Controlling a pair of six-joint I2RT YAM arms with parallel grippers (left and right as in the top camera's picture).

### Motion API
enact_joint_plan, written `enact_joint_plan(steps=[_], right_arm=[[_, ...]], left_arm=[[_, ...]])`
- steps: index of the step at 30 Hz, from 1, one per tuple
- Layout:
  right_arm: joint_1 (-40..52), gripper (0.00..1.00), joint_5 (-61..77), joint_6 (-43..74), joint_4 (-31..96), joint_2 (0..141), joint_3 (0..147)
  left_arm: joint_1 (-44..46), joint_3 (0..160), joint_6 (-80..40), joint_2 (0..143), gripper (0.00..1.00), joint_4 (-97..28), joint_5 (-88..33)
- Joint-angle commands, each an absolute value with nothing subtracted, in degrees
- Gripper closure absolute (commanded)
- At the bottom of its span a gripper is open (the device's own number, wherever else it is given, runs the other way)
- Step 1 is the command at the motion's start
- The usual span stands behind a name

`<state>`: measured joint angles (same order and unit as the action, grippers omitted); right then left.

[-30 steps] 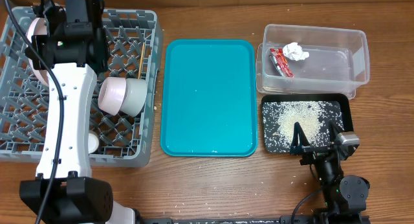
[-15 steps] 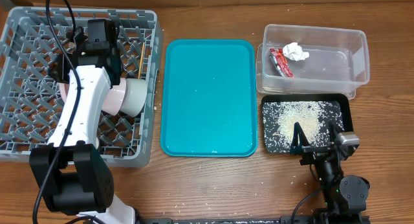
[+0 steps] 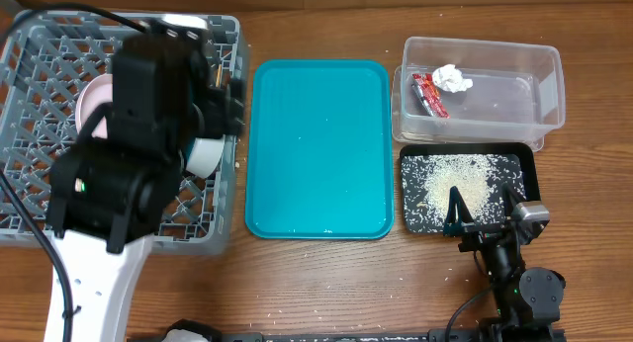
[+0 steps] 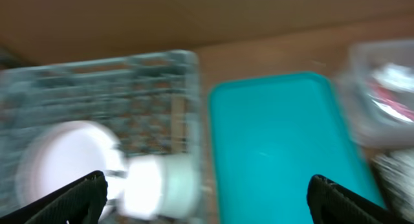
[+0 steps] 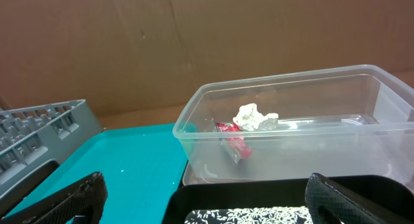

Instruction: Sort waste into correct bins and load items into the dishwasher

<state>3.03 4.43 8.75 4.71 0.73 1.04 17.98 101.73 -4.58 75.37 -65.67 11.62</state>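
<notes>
The job looks all but finished. At the far right corner of the tabletop the clear tub (image 3: 549,85) holds the red wrapper (image 3: 429,93) and the paper ball (image 3: 452,79). The black tray (image 3: 529,159) by the near right corner carries the rice (image 3: 457,179). In the dish rack (image 3: 40,184) along the left edge sit the plate (image 3: 94,93), the pale-green bowl (image 3: 210,152) and, blurred, what look like the chopsticks (image 4: 176,120). The pink bowl is hidden under the arm. The teal tray (image 3: 316,149) in the middle bears only specks. The left claw (image 4: 207,198), above the rack, and the right claw (image 5: 207,201), at the black tray, both gape wide and grip nothing. At most a few stray grains seem left to clear.
</notes>
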Motion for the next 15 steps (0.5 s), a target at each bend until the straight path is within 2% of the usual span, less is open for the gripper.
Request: enact_joint_plan(steps=[1,5,8,15], right_arm=[[2.76,0.00,3.95,8.82,4.40,0.30,0.47],[2.76,0.00,3.95,8.82,4.40,0.30,0.47],[2.76,0.00,3.95,8.82,4.40,0.30,0.47],[2.76,0.00,3.95,8.82,4.40,0.30,0.47]], left_arm=[[21.28,101.80,-6.48,76.71,0.00,-68.16,-4.32],[23.33,101.80,-6.48,76.82,0.00,-69.87,-6.68],[23.33,101.78,-6.48,76.84,0.00,-71.40,-12.97],[23.33,101.75,-6.46,77.87,0.00,-72.62,-14.61]])
